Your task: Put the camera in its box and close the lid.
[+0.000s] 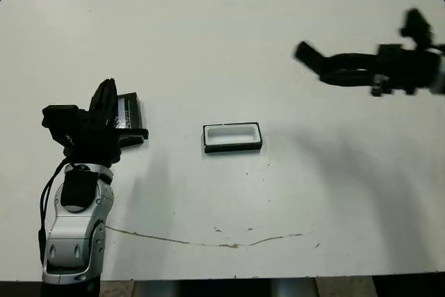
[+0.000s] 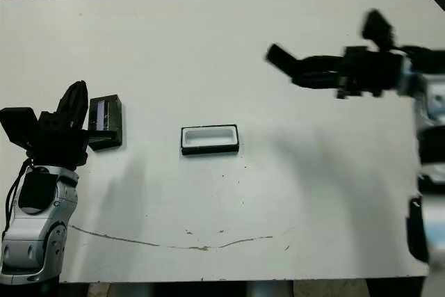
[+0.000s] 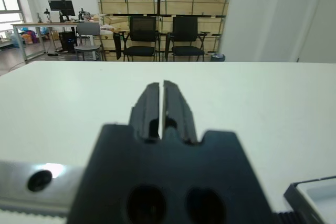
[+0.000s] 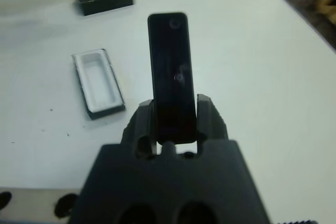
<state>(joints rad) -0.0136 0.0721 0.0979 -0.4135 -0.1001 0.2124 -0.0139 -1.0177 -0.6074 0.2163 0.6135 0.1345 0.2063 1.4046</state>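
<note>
I have the camera [image 4: 171, 72] clamped between the jaws of the right gripper [image 4: 175, 116], sticking out lengthwise past the tips, carried high above the worktop [image 1: 229, 46] on the right side and well apart from the box [image 1: 232, 137]. The box sits open near the middle, white lining up, its long side running left to right. To seat the camera well I judge I must turn the wrist so the camera's long axis matches the box, come down level, and let go only once it rests inside the walls. The left gripper [image 3: 161, 106] has its jaws together, empty, just beside the lid [image 2: 106, 122]. The worktop is white with a thin scuff line near its front edge; beyond it stand chairs and stacked crates
</note>
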